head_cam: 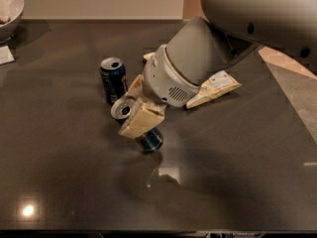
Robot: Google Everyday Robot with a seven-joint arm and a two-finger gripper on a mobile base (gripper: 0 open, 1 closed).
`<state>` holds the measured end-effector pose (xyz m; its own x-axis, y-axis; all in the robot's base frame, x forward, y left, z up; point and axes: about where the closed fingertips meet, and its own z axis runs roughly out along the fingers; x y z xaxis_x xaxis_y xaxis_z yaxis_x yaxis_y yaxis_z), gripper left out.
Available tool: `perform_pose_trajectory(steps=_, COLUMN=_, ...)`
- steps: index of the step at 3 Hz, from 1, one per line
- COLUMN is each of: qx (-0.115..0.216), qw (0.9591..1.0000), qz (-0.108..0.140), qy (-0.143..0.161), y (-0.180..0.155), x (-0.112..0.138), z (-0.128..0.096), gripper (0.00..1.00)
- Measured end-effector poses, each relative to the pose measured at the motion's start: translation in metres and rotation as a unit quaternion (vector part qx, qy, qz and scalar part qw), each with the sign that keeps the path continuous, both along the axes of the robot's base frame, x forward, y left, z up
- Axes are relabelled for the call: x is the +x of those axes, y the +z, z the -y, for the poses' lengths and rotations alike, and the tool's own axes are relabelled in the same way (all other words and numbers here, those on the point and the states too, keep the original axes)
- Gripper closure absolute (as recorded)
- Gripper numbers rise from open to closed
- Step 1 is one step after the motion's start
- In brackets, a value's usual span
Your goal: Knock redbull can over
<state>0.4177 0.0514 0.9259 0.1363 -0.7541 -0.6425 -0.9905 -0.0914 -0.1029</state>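
Observation:
The redbull can (148, 139) is tilted steeply, its silver top (123, 109) leaning left and up and its dark blue base low near the dark table (74, 172). My gripper (130, 112) is shut on it, one tan finger (141, 122) lying across its near side, the other behind it. The body is mostly hidden by the fingers. An all dark-blue can (113, 79) stands upright just behind and to the left, apart from the gripper.
A snack packet (215, 87) lies under my arm to the right. A white bowl (10, 9) and a white paper (6, 55) sit at the far left. The table's right edge (290, 103) runs diagonally, with floor beyond.

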Motion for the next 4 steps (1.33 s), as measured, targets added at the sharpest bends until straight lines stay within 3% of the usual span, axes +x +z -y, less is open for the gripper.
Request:
perform_pose_trajectory(steps=1, qx=-0.080, qw=0.9964, qz=0.029, qy=-0.004, y=-0.002, x=0.004, z=0.008, gripper=1.00)
perform_pose_trajectory(steps=2, qx=-0.142, qw=0.9888, qz=0.045, qy=0.004, y=-0.010, x=0.006, z=0.015, gripper=1.00)
perform_pose_trajectory(steps=3, qx=-0.181, qw=0.9823, qz=0.043, qy=0.021, y=-0.022, x=0.010, z=0.015, gripper=1.00)
perform_pose_trajectory(steps=4, qx=-0.214, qw=0.9751, qz=0.041, qy=0.040, y=-0.034, x=0.012, z=0.014, gripper=0.82)
